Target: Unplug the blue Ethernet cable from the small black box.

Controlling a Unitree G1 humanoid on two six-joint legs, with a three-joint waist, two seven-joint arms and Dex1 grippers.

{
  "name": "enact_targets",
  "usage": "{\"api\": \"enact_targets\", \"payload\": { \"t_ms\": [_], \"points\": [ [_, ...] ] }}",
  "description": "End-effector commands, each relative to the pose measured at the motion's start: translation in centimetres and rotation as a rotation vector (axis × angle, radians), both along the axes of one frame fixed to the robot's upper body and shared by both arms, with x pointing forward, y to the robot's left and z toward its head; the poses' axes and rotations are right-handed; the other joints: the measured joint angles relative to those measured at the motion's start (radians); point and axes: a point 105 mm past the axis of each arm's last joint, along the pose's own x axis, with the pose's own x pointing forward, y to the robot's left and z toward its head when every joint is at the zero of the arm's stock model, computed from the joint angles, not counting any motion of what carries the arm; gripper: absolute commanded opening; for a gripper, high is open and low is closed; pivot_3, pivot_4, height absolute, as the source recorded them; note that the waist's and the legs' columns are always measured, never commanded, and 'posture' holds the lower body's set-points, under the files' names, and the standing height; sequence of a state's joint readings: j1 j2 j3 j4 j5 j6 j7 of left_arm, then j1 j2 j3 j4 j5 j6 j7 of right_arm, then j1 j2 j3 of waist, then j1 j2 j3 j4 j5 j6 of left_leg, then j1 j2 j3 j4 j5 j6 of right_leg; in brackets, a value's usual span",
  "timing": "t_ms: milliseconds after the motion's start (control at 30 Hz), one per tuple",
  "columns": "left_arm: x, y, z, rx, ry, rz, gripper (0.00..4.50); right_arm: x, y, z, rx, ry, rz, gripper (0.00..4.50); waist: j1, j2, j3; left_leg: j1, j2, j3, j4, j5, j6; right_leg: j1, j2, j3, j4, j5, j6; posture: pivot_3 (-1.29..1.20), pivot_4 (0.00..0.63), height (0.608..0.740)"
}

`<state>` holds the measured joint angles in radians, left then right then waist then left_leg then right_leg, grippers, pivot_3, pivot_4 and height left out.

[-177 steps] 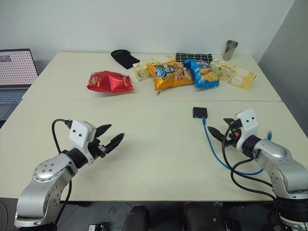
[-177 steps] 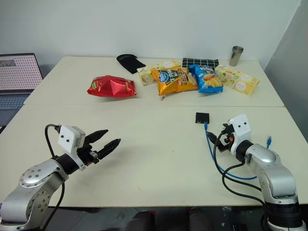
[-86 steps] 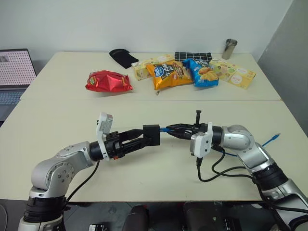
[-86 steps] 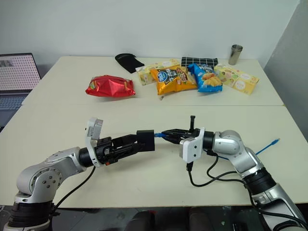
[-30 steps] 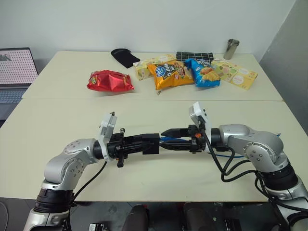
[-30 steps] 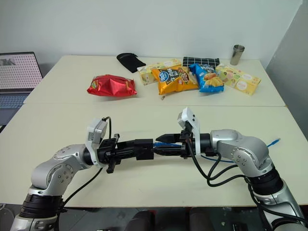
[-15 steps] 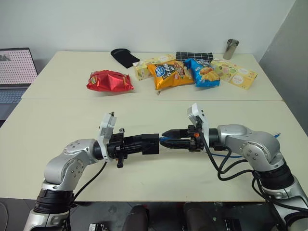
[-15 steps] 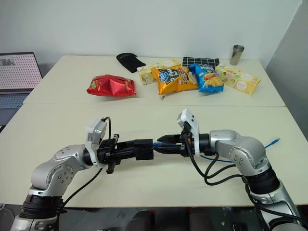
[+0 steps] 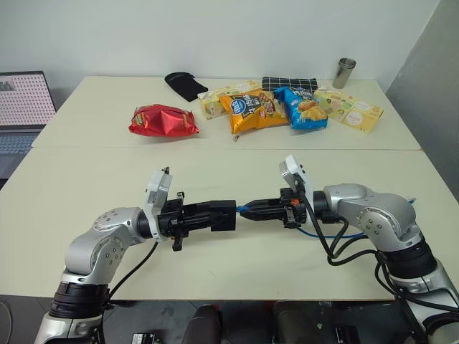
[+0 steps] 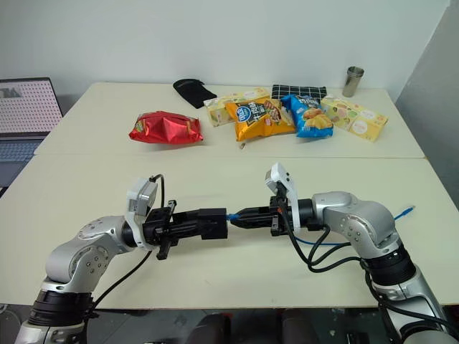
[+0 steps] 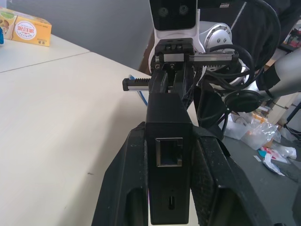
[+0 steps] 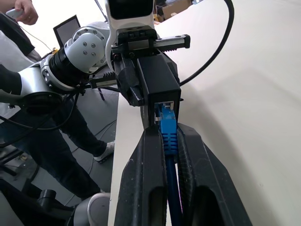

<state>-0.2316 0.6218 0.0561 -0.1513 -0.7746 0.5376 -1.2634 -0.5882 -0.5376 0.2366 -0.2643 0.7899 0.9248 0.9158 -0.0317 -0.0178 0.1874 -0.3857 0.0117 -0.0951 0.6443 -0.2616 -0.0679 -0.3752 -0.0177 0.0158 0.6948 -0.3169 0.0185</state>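
Observation:
My left gripper (image 9: pixel 225 214) holds the small black box (image 9: pixel 223 214) level above the near table, shut on its sides; the left wrist view shows the box (image 11: pixel 168 117) between both fingers with an empty port facing the camera. The blue Ethernet cable (image 9: pixel 337 234) has its plug (image 12: pixel 165 117) seated in the box's (image 12: pixel 157 82) other port. My right gripper (image 9: pixel 248 210) faces the left one and is shut on the cable just behind the plug. The cable runs back between the right fingers (image 12: pixel 143 169), loops under the right arm, and its far end (image 10: pixel 407 211) lies on the table.
Along the far table lie a red snack bag (image 9: pixel 163 120), an orange bag (image 9: pixel 247 111), a blue bag (image 9: pixel 301 109), two yellow boxes (image 9: pixel 351 110), a black cloth (image 9: pixel 185 86), a checked pouch (image 9: pixel 288 84) and a metal cup (image 9: pixel 343 73). A laptop (image 9: pixel 25 100) sits far left. A person (image 12: pixel 19 52) stands behind.
My right gripper's fingers have shut onto the blue cable right behind the plug; a second ago they stood apart around it. The left gripper and box have stayed in place.

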Motion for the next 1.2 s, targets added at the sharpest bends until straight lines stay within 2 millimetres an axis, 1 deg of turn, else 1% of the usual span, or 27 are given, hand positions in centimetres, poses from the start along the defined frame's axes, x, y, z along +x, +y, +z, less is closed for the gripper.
{"api": "enact_targets", "payload": {
  "t_ms": [33, 167, 233, 267, 333, 400, 433, 467, 567, 667, 800, 967, 1200],
  "points": [
    [-0.5, 0.2, 0.5, 0.004, -0.03, -0.016, 0.79, 0.3, -0.3, 1.5, 0.017, -0.054, 0.002, 0.02, 0.0, 0.0, 0.0, 0.0, 0.0, 0.0, 0.0, 0.0, 0.0, 0.0, 0.0, 0.0, 0.0, 0.0, 0.0, 0.0, 0.15, 0.74],
    [-0.5, 0.2, 0.5, 0.001, -0.03, -0.015, 0.79, -0.2, -0.2, 1.5, 0.008, -0.05, 0.035, 0.02, 0.0, 0.0, 0.0, 0.0, 0.0, 0.0, 0.0, 0.0, 0.0, 0.0, 0.0, 0.0, 0.0, 0.0, 0.0, 0.0, 0.15, 0.74],
    [-0.4, 0.2, 0.6, 0.0, -0.029, -0.015, 0.79, -0.5, -0.3, 1.6, 0.011, -0.052, 0.049, 0.72, 0.0, 0.0, 0.0, 0.0, 0.0, 0.0, 0.0, 0.0, 0.0, 0.0, 0.0, 0.0, 0.0, 0.0, 0.0, 0.0, 0.15, 0.74],
    [-0.4, 0.2, 0.6, -0.001, -0.028, -0.015, 0.79, -0.5, -0.3, 1.6, 0.01, -0.053, 0.051, 0.73, 0.0, 0.0, 0.0, 0.0, 0.0, 0.0, 0.0, 0.0, 0.0, 0.0, 0.0, 0.0, 0.0, 0.0, 0.0, 0.0, 0.15, 0.74],
    [-0.3, 0.2, 0.6, -0.002, -0.027, -0.014, 0.79, -0.6, -0.4, 1.5, 0.005, -0.056, 0.053, 1.3, 0.0, 0.0, 0.0, 0.0, 0.0, 0.0, 0.0, 0.0, 0.0, 0.0, 0.0, 0.0, 0.0, 0.0, 0.0, 0.0, 0.15, 0.74],
    [-0.3, 0.2, 0.6, -0.003, -0.024, -0.015, 0.79, -0.8, -0.6, 1.6, 0.004, -0.045, 0.059, 1.56, 0.0, 0.0, 0.0, 0.0, 0.0, 0.0, 0.0, 0.0, 0.0, 0.0, 0.0, 0.0, 0.0, 0.0, 0.0, 0.0, 0.15, 0.74],
    [-0.3, 0.1, 0.6, -0.005, -0.023, -0.016, 0.79, -1.0, -0.8, 1.6, 0.003, -0.033, 0.064, 1.8, 0.0, 0.0, 0.0, 0.0, 0.0, 0.0, 0.0, 0.0, 0.0, 0.0, 0.0, 0.0, 0.0, 0.0, 0.0, 0.0, 0.15, 0.74],
    [-0.2, 0.1, 0.6, -0.006, -0.022, -0.017, 0.79, -1.1, -0.9, 1.6, 0.005, -0.02, 0.062, 1.85, 0.0, 0.0, 0.0, 0.0, 0.0, 0.0, 0.0, 0.0, 0.0, 0.0, 0.0, 0.0, 0.0, 0.0, 0.0, 0.0, 0.15, 0.74],
    [-0.1, -0.2, 0.7, -0.023, -0.021, -0.019, 0.79, -1.0, -1.0, 1.4, 0.044, 0.02, -0.002, 1.85, 0.001, 0.0, 0.0, 0.0, 0.0, 0.0, 0.0, 0.0, 0.0, 0.0, 0.0, 0.0, -0.001, 0.0, 0.0, 0.0, 0.15, 0.74],
    [0.0, -0.3, 0.9, -0.036, -0.018, -0.015, 0.79, -1.0, -0.6, 1.3, 0.088, 0.039, -0.062, 1.85, 0.0, 0.0, 0.0, 0.0, 0.0, -0.001, 0.0, 0.0, 0.0, 0.0, 0.0, 0.0, -0.001, 0.0, 0.0, 0.0, 0.15, 0.74],
    [0.0, -0.4, 0.9, -0.041, -0.015, -0.014, 0.79, -1.1, -0.2, 1.2, 0.121, 0.054, -0.101, 1.85, 0.0, 0.0, 0.0, 0.0, 0.0, -0.001, 0.0, 0.0, 0.0, 0.0, 0.0, 0.0, 0.0, 0.0, 0.0, 0.0, 0.15, 0.74],
    [0.1, -0.6, 1.0, -0.048, -0.012, -0.014, 0.79, -1.1, 0.1, 1.3, 0.146, 0.062, -0.127, 1.85, 0.0, 0.0, 0.0, 0.0, 0.0, 0.0, 0.0, 0.0, 0.0, 0.0, 0.0, 0.0, 0.0, 0.0, 0.0, 0.0, 0.15, 0.74],
    [0.3, -0.6, 1.2, -0.059, -0.014, -0.006, 0.79, -1.1, -0.2, 1.1, 0.13, 0.061, -0.12, 1.85, 0.0, 0.0, 0.0, 0.0, 0.0, 0.0, 0.0, 0.0, 0.0, 0.0, 0.001, 0.0, -0.001, 0.0, 0.0, 0.0, 0.15, 0.74]
  ]
}}
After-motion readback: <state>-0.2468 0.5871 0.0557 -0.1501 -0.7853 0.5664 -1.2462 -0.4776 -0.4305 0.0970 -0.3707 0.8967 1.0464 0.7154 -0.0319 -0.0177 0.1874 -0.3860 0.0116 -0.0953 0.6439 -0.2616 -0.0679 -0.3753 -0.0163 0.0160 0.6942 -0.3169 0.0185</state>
